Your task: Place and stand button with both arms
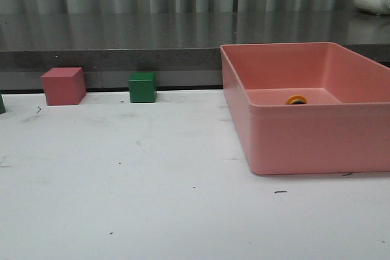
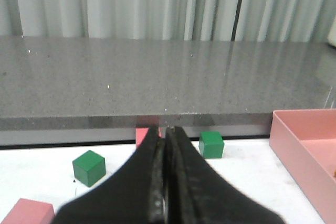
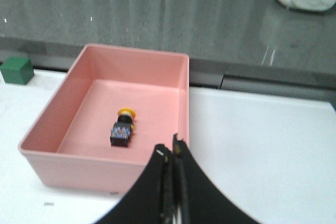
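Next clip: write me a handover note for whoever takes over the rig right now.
Left gripper: shut, empty, facing the cubes at the table's far edge.
Right gripper: shut, empty, held high above the table, back from the bin.
Button: lying on its side on the floor of the pink bin; in the front view only its yellow cap shows above the wall.
Done: nothing yet; button untouched.
Left: take the button out of the bin, place it on the table, stand it upright using both arms.
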`<state>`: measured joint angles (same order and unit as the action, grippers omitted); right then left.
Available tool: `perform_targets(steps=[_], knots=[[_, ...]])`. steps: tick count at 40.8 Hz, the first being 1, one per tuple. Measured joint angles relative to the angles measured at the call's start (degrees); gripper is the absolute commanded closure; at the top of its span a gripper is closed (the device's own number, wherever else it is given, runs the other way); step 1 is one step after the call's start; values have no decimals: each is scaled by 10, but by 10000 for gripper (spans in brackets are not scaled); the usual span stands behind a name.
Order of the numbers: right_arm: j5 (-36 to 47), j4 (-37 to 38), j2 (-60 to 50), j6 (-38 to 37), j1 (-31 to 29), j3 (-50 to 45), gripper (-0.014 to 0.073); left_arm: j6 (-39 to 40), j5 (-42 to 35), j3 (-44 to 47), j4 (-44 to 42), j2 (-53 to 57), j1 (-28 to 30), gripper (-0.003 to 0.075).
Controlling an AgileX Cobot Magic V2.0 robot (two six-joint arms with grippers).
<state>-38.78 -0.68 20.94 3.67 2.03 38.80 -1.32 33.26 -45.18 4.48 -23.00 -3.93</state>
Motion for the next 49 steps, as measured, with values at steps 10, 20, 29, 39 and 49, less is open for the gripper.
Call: perform_targets(steps=[10,20,29,39,49], knots=[[-23,0,65,0,0,0,662,0,15,23,0,-46,0,740],[-25,0,106,0,0,0,652,0,20,44,0,-71,0,728],[-43,0,136,0,0,0,293,0,27,47,-2,-80,0,349],[-44,-15,162,0,0,0,18,0,27,47,-2,-80,0,227],[-67,-72,212,0,1,28,22,0,27,47,-2,-80,0,227]])
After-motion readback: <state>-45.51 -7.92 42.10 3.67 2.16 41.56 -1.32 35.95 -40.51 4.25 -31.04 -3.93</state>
